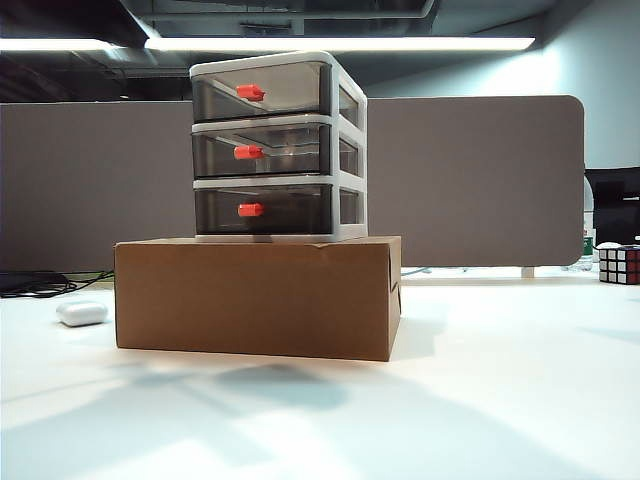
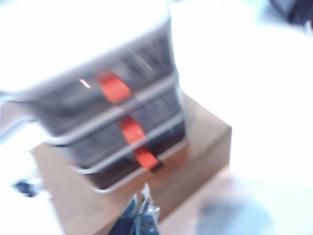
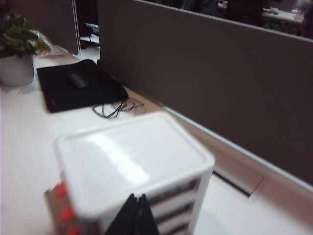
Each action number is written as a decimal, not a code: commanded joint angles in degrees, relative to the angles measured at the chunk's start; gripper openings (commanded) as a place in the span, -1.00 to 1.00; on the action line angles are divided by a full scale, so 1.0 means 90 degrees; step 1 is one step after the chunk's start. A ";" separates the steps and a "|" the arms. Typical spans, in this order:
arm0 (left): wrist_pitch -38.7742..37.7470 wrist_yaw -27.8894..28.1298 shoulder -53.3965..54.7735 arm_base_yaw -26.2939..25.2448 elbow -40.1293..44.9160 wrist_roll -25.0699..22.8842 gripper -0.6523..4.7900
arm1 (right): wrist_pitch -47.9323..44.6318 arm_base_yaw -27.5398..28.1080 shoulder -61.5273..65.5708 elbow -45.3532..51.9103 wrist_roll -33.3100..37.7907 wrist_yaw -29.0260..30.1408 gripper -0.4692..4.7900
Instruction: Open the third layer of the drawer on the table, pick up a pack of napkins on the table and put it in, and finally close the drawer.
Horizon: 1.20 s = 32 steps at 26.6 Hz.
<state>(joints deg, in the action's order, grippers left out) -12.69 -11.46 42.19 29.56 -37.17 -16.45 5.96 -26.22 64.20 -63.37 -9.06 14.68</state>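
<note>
The drawer (image 1: 279, 146) stood on a brown box (image 1: 258, 295) on the white tabletop (image 1: 500, 380). All three layers were pushed in, the third layer (image 1: 265, 209) too. The left claw (image 2: 139, 215) and right claw (image 3: 136, 215) were clenched, holding nothing, up near the drawer.

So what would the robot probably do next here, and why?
Probably draw the left gripper, which is shut above the brown cardboard box, back away from the drawer. All three layers of the drawer look closed, so none is left to push in. The right gripper is shut too, above the drawer's top.
</note>
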 commanded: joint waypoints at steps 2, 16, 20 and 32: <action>0.0061 0.1090 -0.1387 0.0000 0.0675 0.0843 -0.78 | 0.0228 0.0036 -0.1117 0.0957 0.0017 0.0049 -0.85; 0.0850 0.1438 -0.3869 -0.0002 0.2888 0.1914 -0.78 | 0.0085 0.0029 -0.4558 0.4617 0.0413 -0.0316 -0.85; 0.1117 0.1768 -0.4233 -0.0002 0.3298 0.2460 -0.78 | -0.0471 0.0027 -0.5204 0.5362 0.0566 -0.0342 -0.85; 0.0396 0.1967 -0.4374 -0.0005 0.3718 0.2237 -0.75 | -0.0505 0.0029 -0.5889 0.6370 0.0741 -0.0554 -0.85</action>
<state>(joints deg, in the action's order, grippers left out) -9.37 6.61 2.83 29.58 -4.54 5.89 2.44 -25.91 11.11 -6.42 -2.57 9.87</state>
